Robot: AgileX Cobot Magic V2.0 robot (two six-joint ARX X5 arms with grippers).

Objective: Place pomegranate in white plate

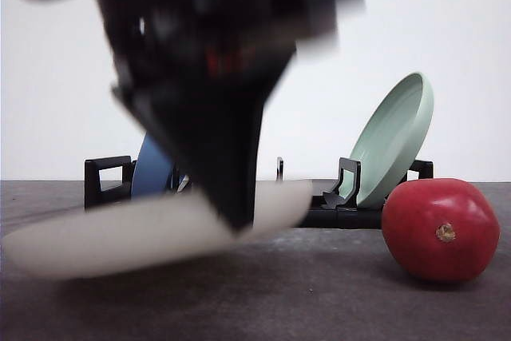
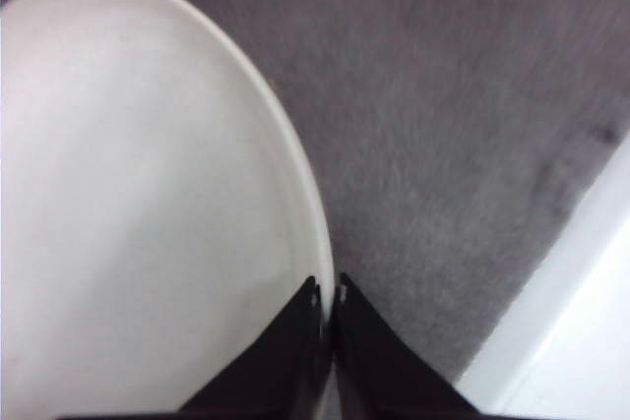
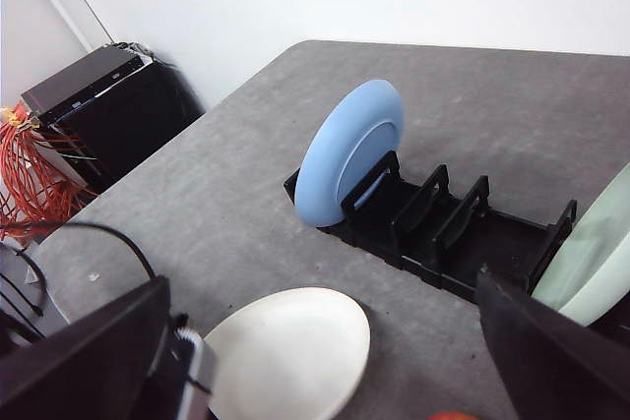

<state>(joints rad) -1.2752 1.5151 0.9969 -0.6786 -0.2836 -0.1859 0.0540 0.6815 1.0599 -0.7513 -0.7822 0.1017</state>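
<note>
The white plate (image 1: pixel 120 237) hangs low and tilted over the grey table, blurred in the front view. My left gripper (image 1: pixel 235 215) is shut on its rim. The left wrist view shows both fingertips (image 2: pixel 315 304) pinched together on the edge of the white plate (image 2: pixel 148 204). At the right sits the red pomegranate (image 1: pixel 441 229), apart from the plate and in front of the rack. My right gripper (image 3: pixel 325 386) stands open high above the table, fingers (image 3: pixel 551 351) wide apart, with the white plate (image 3: pixel 285 351) below it. A red sliver of the pomegranate (image 3: pixel 453 416) peeks in at the frame edge.
A black dish rack (image 1: pixel 335 213) stands behind, holding an upright blue plate (image 3: pixel 349 150) at one end and a leaning pale green plate (image 1: pixel 391 137) at the other. Its middle slots (image 3: pixel 443 223) are bare. Black equipment and orange cables (image 3: pixel 39 164) lie beyond the table's far corner.
</note>
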